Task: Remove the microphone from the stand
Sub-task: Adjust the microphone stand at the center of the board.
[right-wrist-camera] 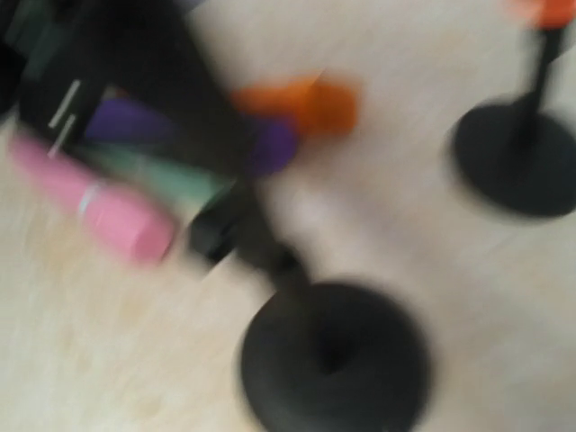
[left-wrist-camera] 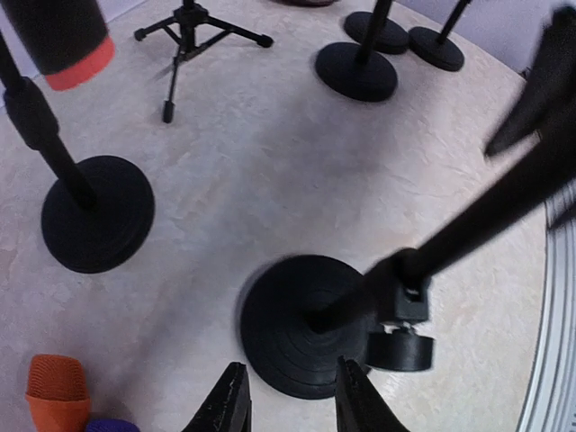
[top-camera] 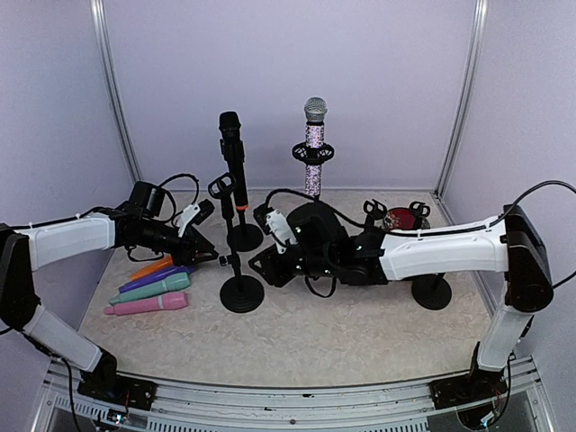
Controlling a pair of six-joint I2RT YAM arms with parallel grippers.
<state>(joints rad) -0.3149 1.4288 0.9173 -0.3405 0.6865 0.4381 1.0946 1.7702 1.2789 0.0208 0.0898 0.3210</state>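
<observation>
A black microphone [top-camera: 232, 153] with an orange ring stands upright in a round-based stand [top-camera: 244, 237]; its lower end [left-wrist-camera: 63, 36] shows in the left wrist view. A sparkly silver microphone [top-camera: 313, 144] stands in a tripod stand behind it. An empty stand [top-camera: 241, 292] is in front. My left gripper [top-camera: 205, 250] hangs low left of that stand, jaws part shut with nothing between them, just short of its base [left-wrist-camera: 301, 324]. My right gripper [top-camera: 259, 266] is right of the same stand; its fingers are hidden and the right wrist view is blurred.
Orange [top-camera: 151, 267], purple [top-camera: 157, 277], teal [top-camera: 153, 289] and pink [top-camera: 144, 304] microphones lie side by side at the left front. More empty stands [top-camera: 432, 291] are at the right, behind the right arm. Purple walls enclose the table.
</observation>
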